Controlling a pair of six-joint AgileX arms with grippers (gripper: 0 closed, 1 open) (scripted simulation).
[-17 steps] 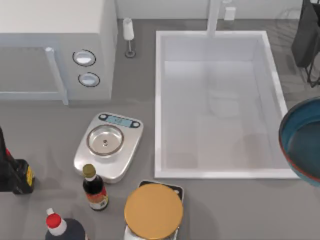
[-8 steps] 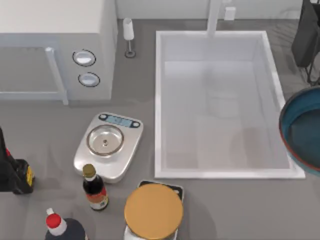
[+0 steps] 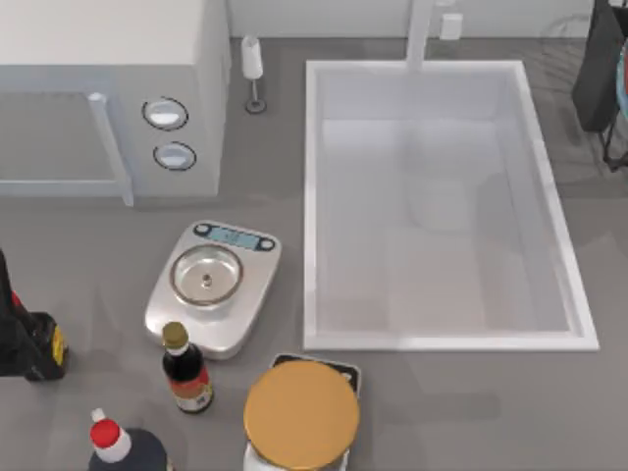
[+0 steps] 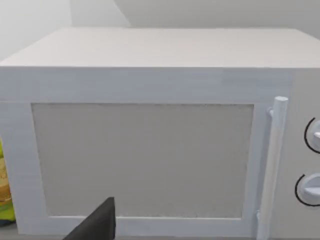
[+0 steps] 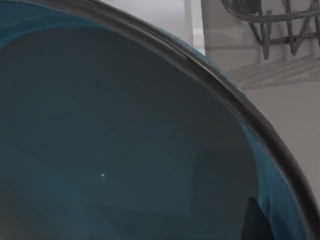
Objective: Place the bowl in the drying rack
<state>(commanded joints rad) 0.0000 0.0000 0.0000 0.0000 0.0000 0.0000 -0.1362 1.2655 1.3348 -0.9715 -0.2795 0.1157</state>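
Bowl: the bowl is sitting close under the right wrist camera, its teal inside facing the lens and its dark rim sweeping across the view; it is hanging clear of the tabletop.
Right tool: the right tool is showing as a dark tip lapping over the bowl's rim. I am judging it clamped on that rim, carrying the bowl.
Drying rack: the drying rack is standing just beyond the bowl's rim, its grey wires curving upward. From above, it is lying at the far right corner of the tabletop, past the sink.
Deciding relation: the rack is lying ahead of the bowl on the far side, near but not touching. The right arm is much the nearer one.
Next move, as I judge it: carrying the bowl farther, then lowering it between the wires.
Left tool: the left tool is idling at the near left, facing the microwave. Whether it is apart or together, I cannot tell.
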